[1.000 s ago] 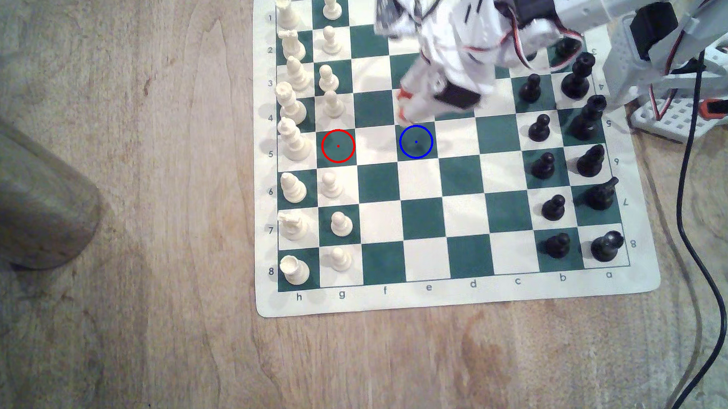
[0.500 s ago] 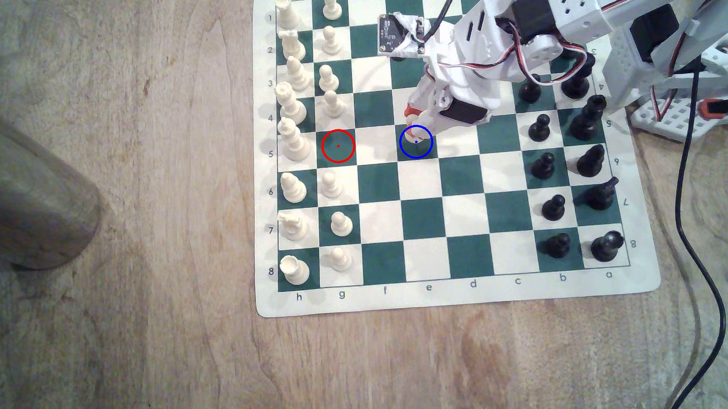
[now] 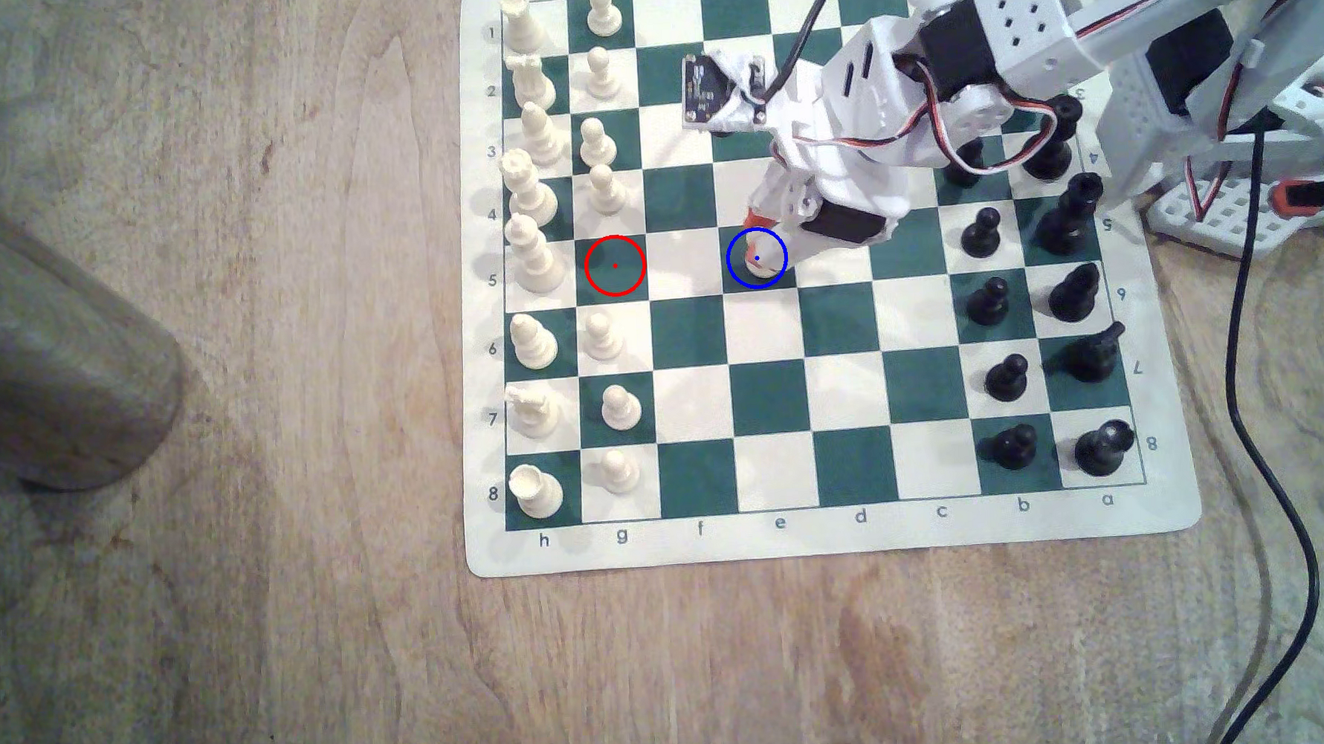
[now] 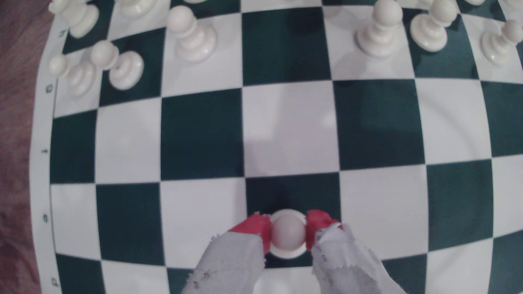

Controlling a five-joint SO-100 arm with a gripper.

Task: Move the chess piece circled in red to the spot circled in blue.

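Item: small cream-white pawn with round ball head and flared base, pinched at the head between the red-tipped white fingers of the white SO-100 gripper. In the exterior view the pawn sits inside the thin blue ring on a dark green square, centre of the frame; whether its base touches the board cannot be told.

Red-ringed dark green square: two squares toward the exterior view's left, vacant.

Green-and-cream roll-up chessboard: lies on the pale wooden desk. Cream pieces line its left columns, black pieces its right columns.

Black cable: right edge of the frame.
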